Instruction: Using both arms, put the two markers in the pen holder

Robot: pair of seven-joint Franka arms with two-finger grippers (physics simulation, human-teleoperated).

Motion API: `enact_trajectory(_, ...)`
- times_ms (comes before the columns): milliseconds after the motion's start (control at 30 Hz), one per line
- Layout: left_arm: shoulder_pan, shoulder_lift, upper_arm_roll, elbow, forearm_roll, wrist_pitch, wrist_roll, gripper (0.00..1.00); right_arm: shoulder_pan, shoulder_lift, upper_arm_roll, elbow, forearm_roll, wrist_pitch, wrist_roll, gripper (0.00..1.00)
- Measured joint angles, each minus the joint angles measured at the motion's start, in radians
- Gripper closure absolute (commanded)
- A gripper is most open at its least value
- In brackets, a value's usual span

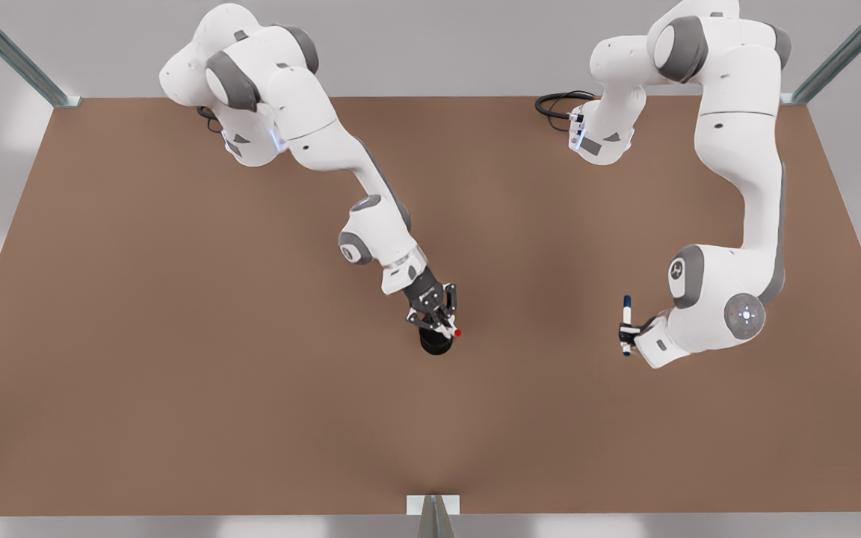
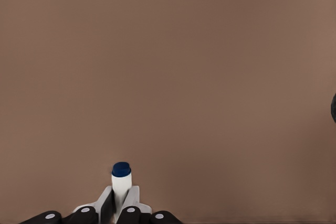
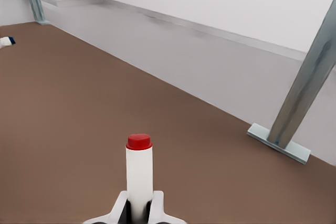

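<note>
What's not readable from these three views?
- Pen holder, front view: the right end effector and its red marker cover its mouth, so alignment is unclear.
- Blue marker, left wrist view: the left end effector hides its lower barrel.
- Red marker, right wrist view: lower end cut off.

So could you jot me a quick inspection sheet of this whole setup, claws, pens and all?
Surface: brown table top, bare apart from the job's things.
Job's things: black pen holder standing mid-table; red marker held over it; blue marker held off to the front view's right.
Clutter: nothing seen.
Claws: right claw shut on the red marker, right above the holder; left claw shut on the blue marker, away from the holder.
Cables: black cable loop by the arm base at the table's far edge.
Surroundings: grey metal frame posts at the corners, pale walls and floor.
</note>
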Motion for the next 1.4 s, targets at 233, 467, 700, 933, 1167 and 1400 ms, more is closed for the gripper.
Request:
enact_trajectory(233,-0.001,0.000,-0.035,0.007,-0.004,-0.018,-0.021,0.79,0.010,0.082,-0.013,0.003,0.000,0.058,0.012,0.75)
enact_trajectory(467,0.001,-0.002,-0.110,0.034,-0.038,-0.029,-0.054,0.79,0.100,0.062,-0.119,0.004,0.114,0.055,0.006,0.00)
enact_trajectory(700,0.001,0.036,-0.308,0.182,-0.167,-0.019,-0.011,0.79,-0.171,-0.457,-0.152,0.212,0.156,-0.713,-0.007,0.00)
enact_trajectory(933,-0.127,0.080,-0.368,0.202,-0.524,0.241,0.243,0.79,-0.967,-0.582,0.216,0.320,0.193,-1.454,-0.042,0.00)
enact_trajectory(1167,-0.137,0.074,-0.366,0.131,-0.777,0.454,0.623,0.79,-0.836,-0.409,0.266,0.596,0.186,-1.825,-0.080,0.00)
enact_trajectory(1400,-0.196,0.110,-0.366,0.078,-0.977,0.638,0.995,0.79,-0.839,-0.443,0.295,0.541,0.145,-1.898,-0.133,0.00)
